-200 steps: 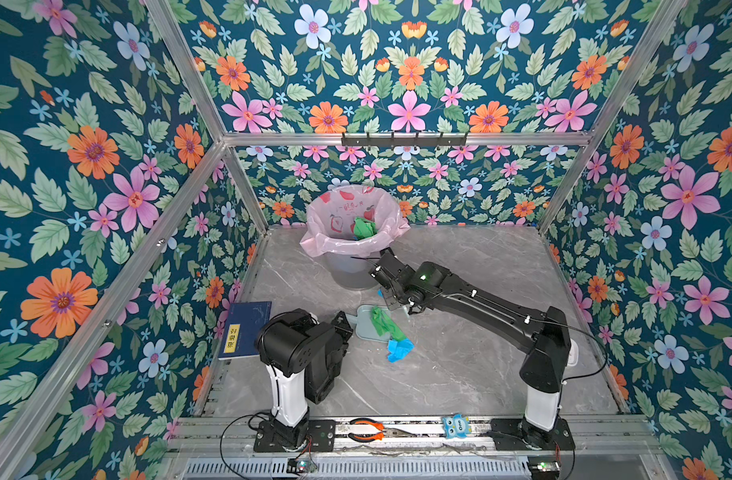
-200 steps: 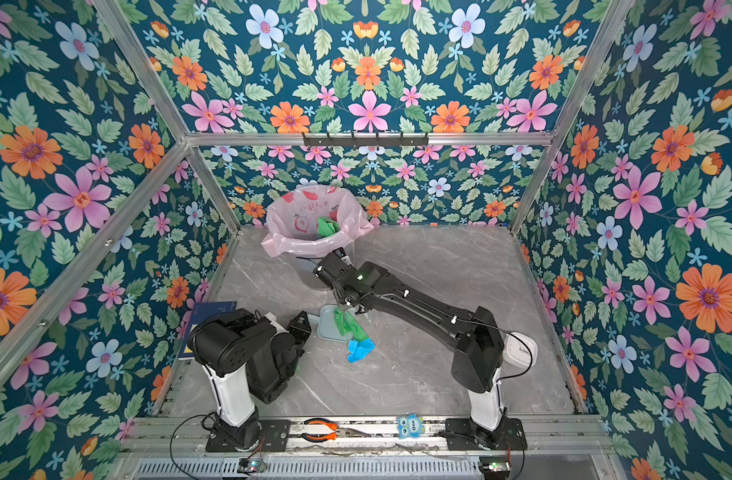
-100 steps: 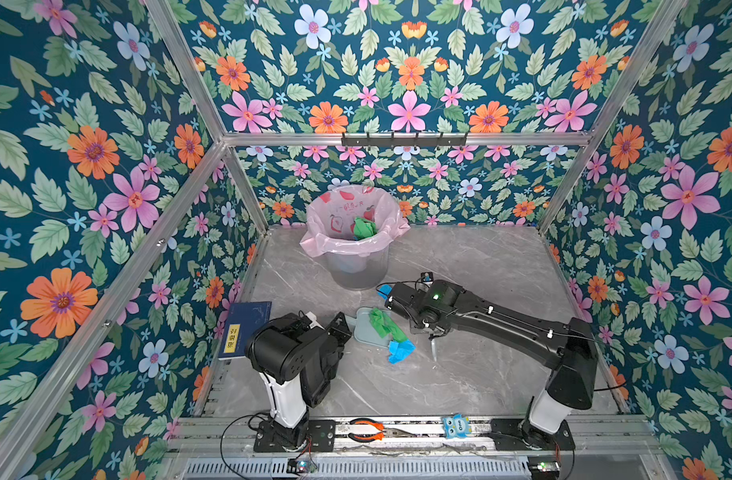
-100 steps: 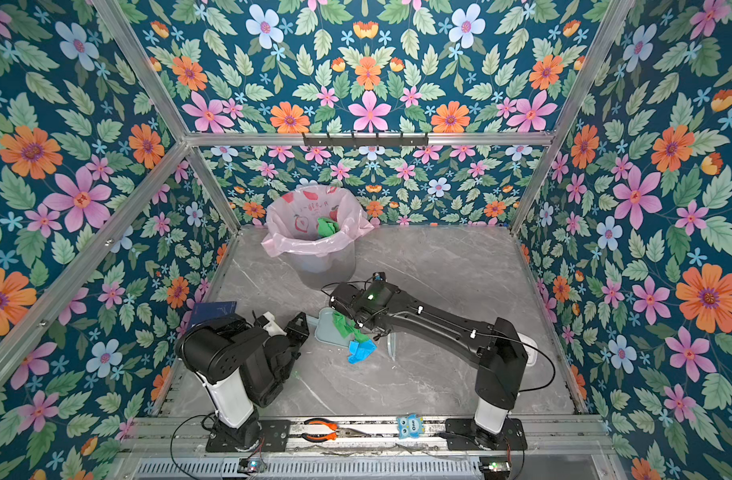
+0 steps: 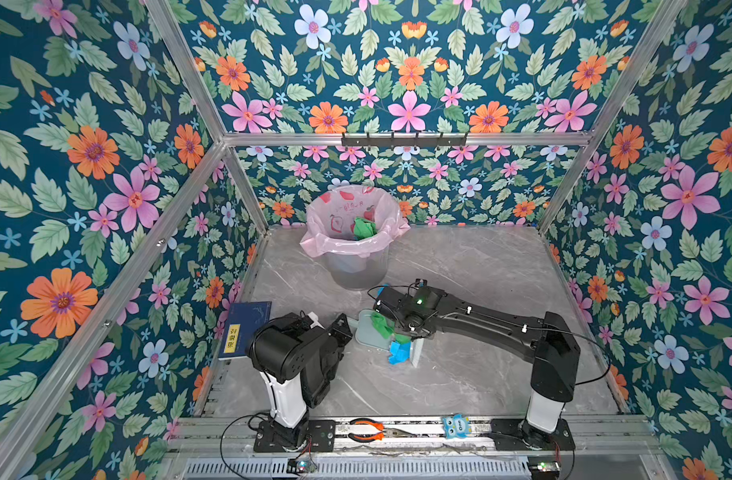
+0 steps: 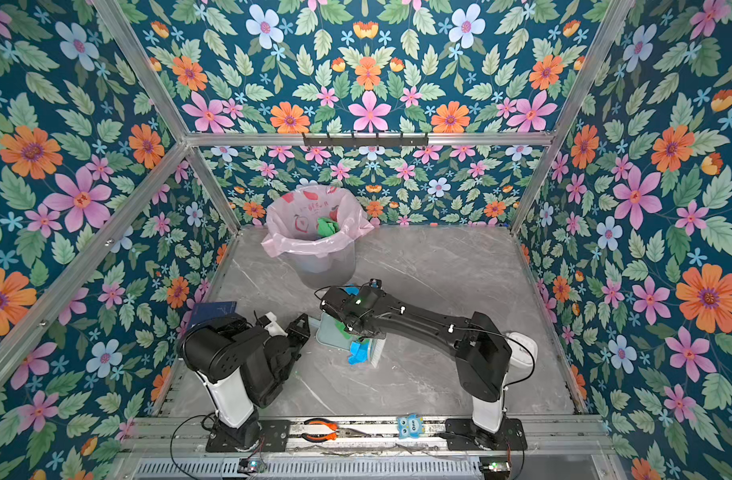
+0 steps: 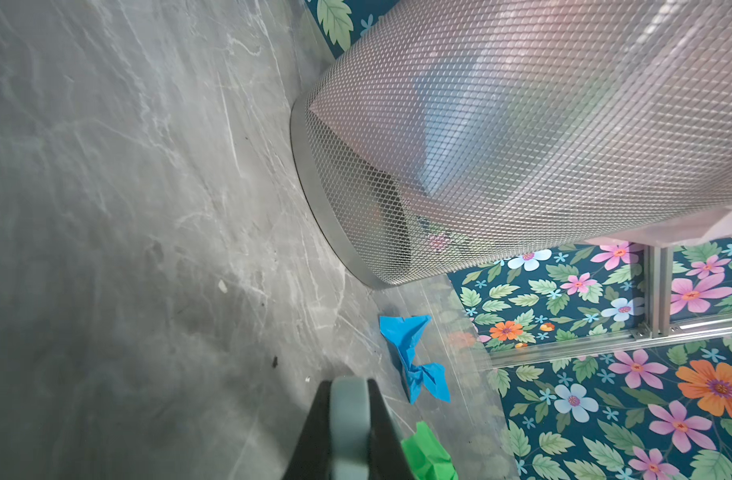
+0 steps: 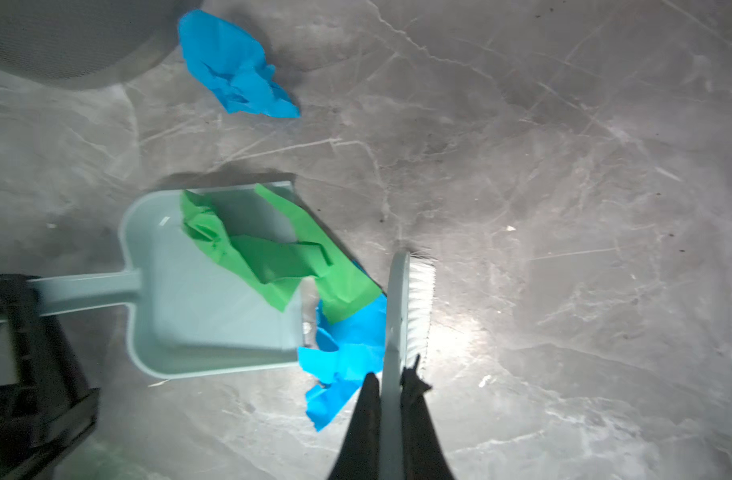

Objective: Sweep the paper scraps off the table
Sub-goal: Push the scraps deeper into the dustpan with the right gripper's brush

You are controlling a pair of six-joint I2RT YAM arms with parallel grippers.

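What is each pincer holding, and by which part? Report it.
Left pincer: shut on the dustpan, by the end of its handle. Right pincer: shut on the brush, by its handle.

The left arm (image 5: 297,353) and the right arm (image 5: 480,322) have matte black, rounded housings. Each one stands on a white cylindrical column (image 5: 287,399) fixed to a flat black base plate (image 5: 322,434). A thin black cable (image 5: 608,366) loops out beside the right arm's shoulder. On its wrist housing a small green light (image 5: 417,301) glows, and small white clips (image 5: 469,309) sit along the long link. The fingers (image 8: 364,424) are black and become narrow toward the tips.
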